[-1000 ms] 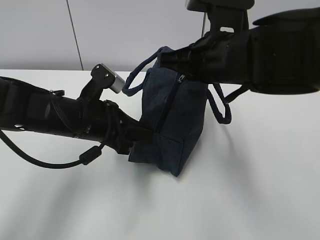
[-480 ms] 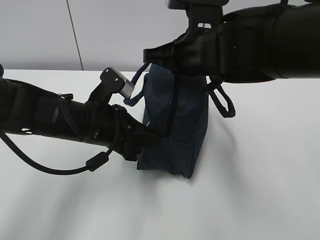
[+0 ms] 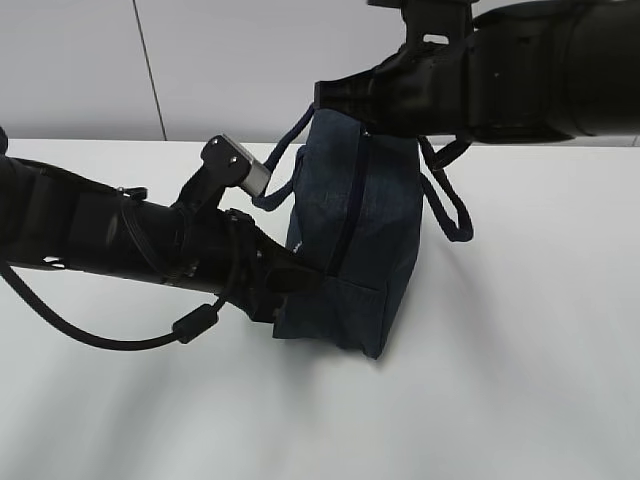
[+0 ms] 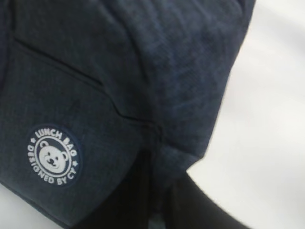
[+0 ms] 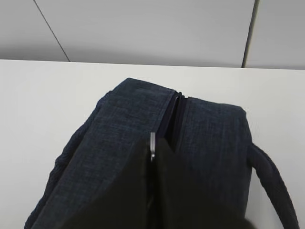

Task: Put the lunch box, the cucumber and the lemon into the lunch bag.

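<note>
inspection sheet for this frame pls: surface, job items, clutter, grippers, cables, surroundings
Surface: white table, bare where visible.
Job's things: lunch bag upright, zipper closed where visible; lunch box, cucumber, lemon not seen.
Clutter: nothing seen.
Grippers: left gripper shut, pinching the bag's lower side; right gripper shut on a small metal piece at the zipper line on the bag's top.
Cables: black cable looping under the left arm, above the table.
Surroundings: grey panelled wall behind the table.
</note>
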Available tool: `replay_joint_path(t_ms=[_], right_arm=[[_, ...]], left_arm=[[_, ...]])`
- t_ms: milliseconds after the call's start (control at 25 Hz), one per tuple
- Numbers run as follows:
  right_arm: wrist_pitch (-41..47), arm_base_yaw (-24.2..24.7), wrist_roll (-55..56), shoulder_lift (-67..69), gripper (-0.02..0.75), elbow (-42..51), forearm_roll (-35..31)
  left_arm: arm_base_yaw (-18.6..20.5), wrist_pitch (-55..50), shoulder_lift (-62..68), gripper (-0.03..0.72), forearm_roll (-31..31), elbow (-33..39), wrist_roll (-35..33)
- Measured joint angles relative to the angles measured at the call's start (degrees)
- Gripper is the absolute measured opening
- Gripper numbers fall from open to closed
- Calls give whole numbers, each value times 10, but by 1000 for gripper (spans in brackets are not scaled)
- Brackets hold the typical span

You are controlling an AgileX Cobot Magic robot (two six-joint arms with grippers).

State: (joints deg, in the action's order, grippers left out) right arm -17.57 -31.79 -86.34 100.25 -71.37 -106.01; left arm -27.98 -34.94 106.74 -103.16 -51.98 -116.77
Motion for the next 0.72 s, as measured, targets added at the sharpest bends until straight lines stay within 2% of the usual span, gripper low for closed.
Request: replay_joint_path(t_ms=[720], right_arm=[[8,24,-23,83,0,-114,0]], left_arm=[[-4,1,0,6,0,0,0]])
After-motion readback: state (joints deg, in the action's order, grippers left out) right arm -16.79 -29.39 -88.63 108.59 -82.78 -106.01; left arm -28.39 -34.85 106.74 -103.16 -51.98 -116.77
